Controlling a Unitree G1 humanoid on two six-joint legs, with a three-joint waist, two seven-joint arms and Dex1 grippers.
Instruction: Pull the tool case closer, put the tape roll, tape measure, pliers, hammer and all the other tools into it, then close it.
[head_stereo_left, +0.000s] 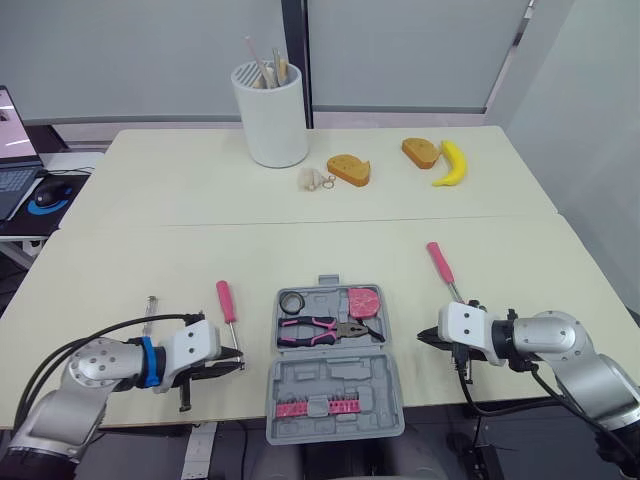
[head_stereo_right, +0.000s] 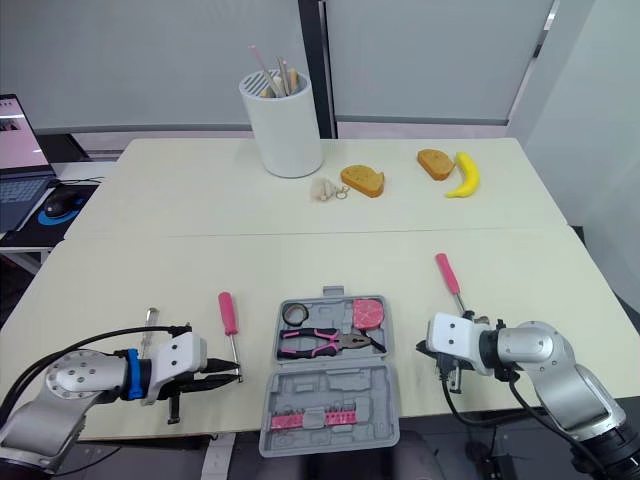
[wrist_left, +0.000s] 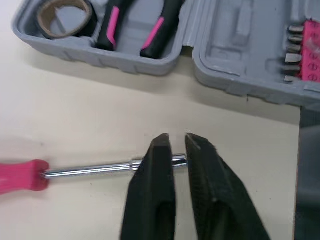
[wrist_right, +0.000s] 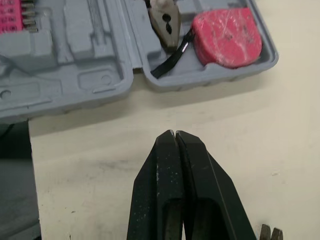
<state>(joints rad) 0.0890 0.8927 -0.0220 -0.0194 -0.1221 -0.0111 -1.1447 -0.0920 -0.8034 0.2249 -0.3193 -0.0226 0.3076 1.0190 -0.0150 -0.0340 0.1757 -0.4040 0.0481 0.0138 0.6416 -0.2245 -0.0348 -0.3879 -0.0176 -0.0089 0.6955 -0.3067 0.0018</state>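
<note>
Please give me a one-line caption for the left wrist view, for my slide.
Left hand, slightly open, over the screwdriver tip, beside the open tool case.

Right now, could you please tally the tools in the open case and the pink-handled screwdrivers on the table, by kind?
Tape roll: 1
Pliers: 1
Tape measure: 1
Bit rack: 1
Pink-handled screwdriver: 1
Total: 5

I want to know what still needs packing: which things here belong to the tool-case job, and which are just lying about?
Job: case, tape roll, pliers, tape measure, left screwdriver, hammer, small metal tool.

Lying about: holder, bread pieces, banana, laptop, mouse.
</note>
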